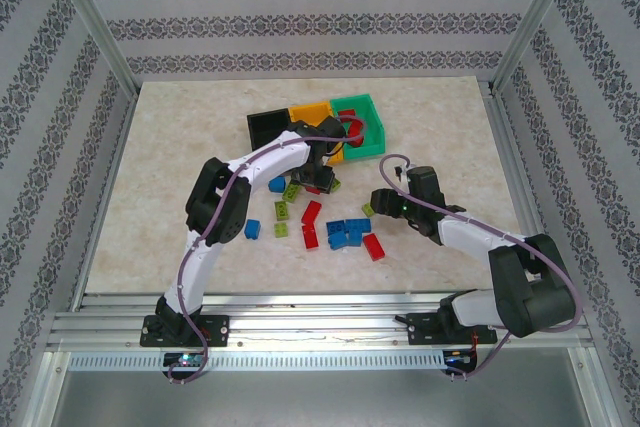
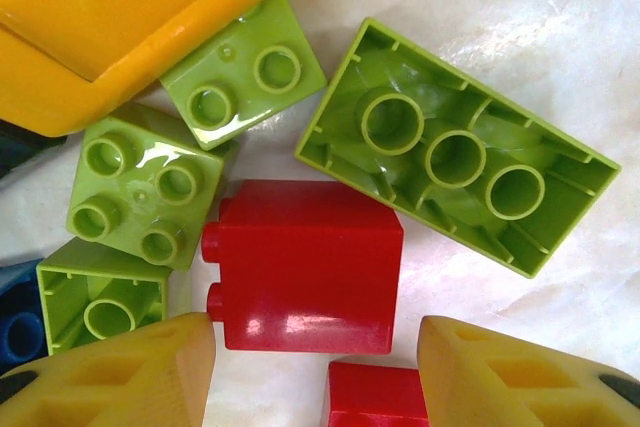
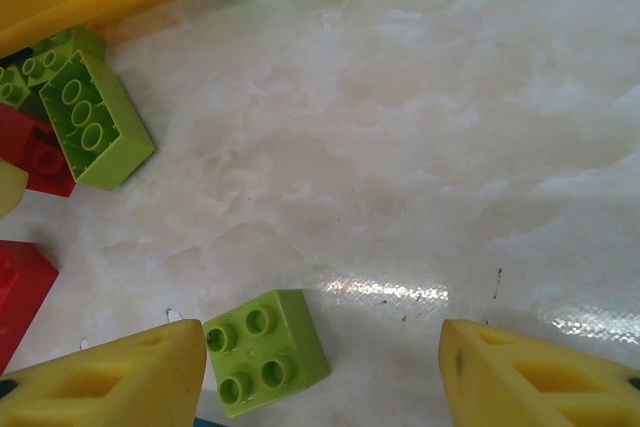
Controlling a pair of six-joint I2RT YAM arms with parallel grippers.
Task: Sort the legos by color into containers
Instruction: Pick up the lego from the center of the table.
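**Left arm's fingers straddle a red brick by the bins**

The legos (image 1: 330, 222) lie scattered on the pale marbled table (image 1: 180, 147), between the two arms and just in front of the containers. Those stand side by side in a row: black bin (image 1: 266, 127), orange-yellow bin (image 1: 312, 113) and teal bin (image 1: 358, 100). Something red lies inside the teal one.

The left gripper (image 1: 320, 179) is down over the bricks nearest the bins. From its wrist, the yellow fingers (image 2: 140, 377) stand apart on either side of a red brick (image 2: 305, 262) lying on its side. One fingertip is at the studs and a sliver of table shows before the other, so nothing is clamped. Lime pieces crowd round it, among them a long lime brick (image 2: 455, 152) turned upside down.

The right gripper (image 1: 384, 199) hovers at the right edge of the pile, jaws wide and empty. A square lime brick (image 3: 265, 347) sits on the table just beside one finger.
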